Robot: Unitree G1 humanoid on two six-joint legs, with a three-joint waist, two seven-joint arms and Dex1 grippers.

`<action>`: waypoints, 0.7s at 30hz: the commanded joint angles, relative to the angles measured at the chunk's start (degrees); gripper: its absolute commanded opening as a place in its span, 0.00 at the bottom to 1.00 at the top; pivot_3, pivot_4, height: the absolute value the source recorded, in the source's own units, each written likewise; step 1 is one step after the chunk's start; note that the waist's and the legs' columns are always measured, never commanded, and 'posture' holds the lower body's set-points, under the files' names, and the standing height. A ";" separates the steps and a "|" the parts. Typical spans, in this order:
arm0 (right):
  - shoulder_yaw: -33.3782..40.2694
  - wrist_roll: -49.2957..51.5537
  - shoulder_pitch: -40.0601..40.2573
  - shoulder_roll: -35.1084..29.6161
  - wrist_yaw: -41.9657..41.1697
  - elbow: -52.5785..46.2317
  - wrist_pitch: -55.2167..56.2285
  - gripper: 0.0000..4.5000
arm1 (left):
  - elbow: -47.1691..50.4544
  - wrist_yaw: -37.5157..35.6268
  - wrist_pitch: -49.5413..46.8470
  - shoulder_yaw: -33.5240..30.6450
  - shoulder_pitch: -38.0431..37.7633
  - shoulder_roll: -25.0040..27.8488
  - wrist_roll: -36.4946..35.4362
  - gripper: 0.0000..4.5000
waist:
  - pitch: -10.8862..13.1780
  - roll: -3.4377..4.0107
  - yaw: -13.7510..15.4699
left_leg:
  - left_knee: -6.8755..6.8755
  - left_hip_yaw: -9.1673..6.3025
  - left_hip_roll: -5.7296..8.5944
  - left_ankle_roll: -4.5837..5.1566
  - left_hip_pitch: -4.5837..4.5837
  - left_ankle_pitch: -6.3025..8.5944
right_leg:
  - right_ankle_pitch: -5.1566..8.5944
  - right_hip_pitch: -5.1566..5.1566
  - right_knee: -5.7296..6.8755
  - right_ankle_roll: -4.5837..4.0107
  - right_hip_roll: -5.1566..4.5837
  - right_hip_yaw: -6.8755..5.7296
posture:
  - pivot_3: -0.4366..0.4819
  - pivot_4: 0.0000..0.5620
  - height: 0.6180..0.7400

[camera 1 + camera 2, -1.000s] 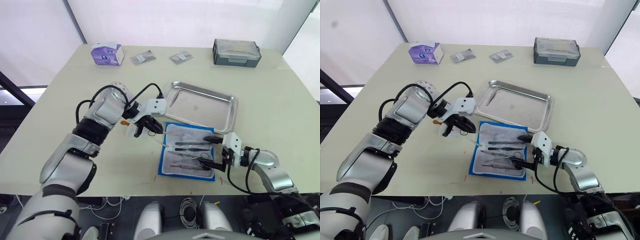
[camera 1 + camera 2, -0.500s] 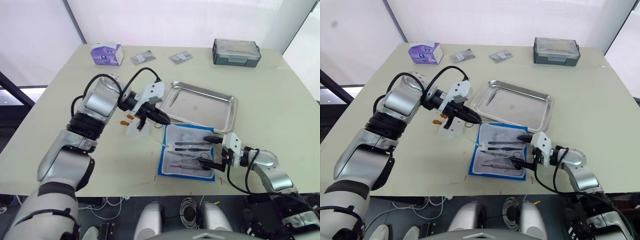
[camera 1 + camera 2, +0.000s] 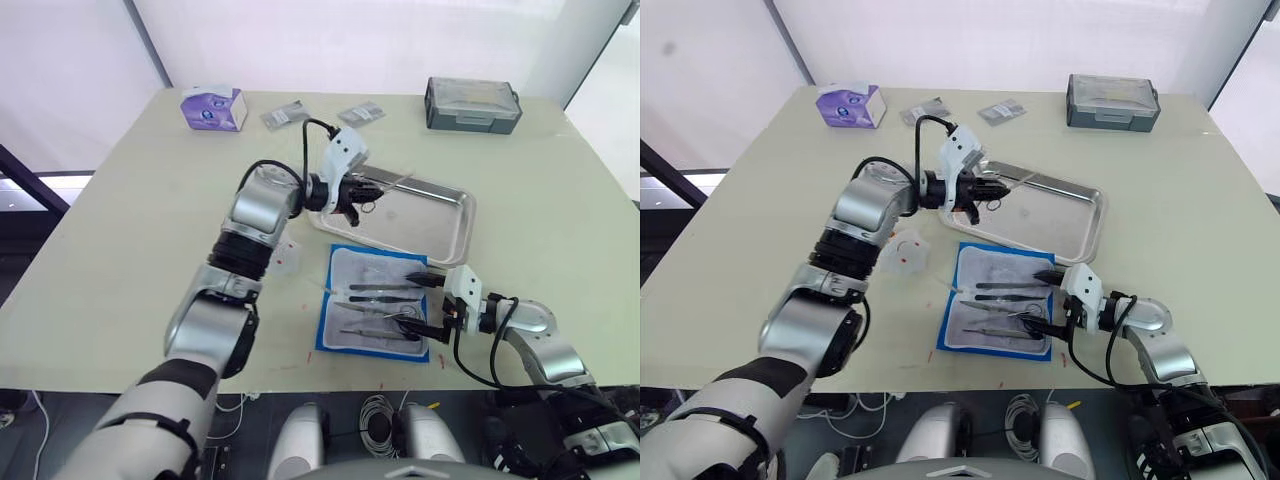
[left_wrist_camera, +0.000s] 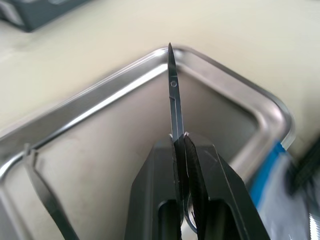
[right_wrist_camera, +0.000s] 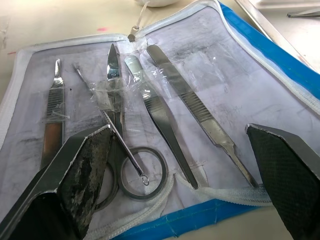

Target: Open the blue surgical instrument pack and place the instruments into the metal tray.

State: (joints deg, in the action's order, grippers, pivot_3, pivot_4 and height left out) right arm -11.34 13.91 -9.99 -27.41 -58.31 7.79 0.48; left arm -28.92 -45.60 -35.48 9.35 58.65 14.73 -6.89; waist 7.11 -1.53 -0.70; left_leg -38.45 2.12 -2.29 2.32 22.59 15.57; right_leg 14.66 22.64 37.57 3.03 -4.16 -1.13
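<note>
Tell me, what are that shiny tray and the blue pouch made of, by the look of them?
The metal tray looks like polished stainless steel: it mirrors the light along its raised rim. The blue surgical instrument pack seems to be fabric outside, with a pale lining under clear plastic pockets that crinkle and glint over the instruments.

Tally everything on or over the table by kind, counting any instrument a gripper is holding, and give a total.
Instruments: 7 (5 in the pack, 1 in the tray, scissors in the left gripper)
Blue pack: 1
Metal tray: 1
Grey lidded box: 1
Small grey packets: 2
Purple box: 1
Clear plastic piece: 1
Total: 14
</note>
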 commanded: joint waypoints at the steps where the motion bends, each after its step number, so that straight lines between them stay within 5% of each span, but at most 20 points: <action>1: -3.93 -5.42 2.77 -0.46 0.95 6.11 -2.51 1.00 | -2.24 6.82 0.04 -2.86 2.55 -2.33 0.30 0.01 | 0.00 0.00 -0.05 | 0.00 0.00 0.00 0.00 0.00 0.00 | 0.00 0.00 -0.01 0.00 0.01 0.00 | 0.48 0.27 0.89; 6: -3.66 -5.31 3.21 -0.77 0.96 5.67 -2.53 1.00 | -12.46 16.89 2.10 -5.50 5.61 -6.07 1.37 0.01 | 0.00 0.00 -0.05 | 0.01 0.02 0.00 0.00 -0.01 0.00 | 0.00 0.01 0.00 0.00 0.01 0.02 | 0.48 0.27 0.89; 21: -3.07 -5.01 4.14 -1.36 1.63 4.32 -3.17 1.00 | -29.11 24.20 4.20 -8.26 9.21 -8.77 2.65 0.01 | 0.00 -0.01 0.06 | 0.02 0.06 0.01 -0.10 -0.01 -0.06 | 0.00 0.00 -0.01 0.00 0.01 0.00 | 0.48 0.27 0.89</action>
State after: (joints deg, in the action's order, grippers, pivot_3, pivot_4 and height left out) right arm -11.23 13.95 -9.36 -27.54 -57.64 7.17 0.56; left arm -57.87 -21.94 -32.84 2.06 66.03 6.05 -4.50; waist 7.12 -1.53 -0.64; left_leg -38.43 2.17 -2.28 2.21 22.58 15.51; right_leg 14.66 22.64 37.56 3.04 -4.15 -1.13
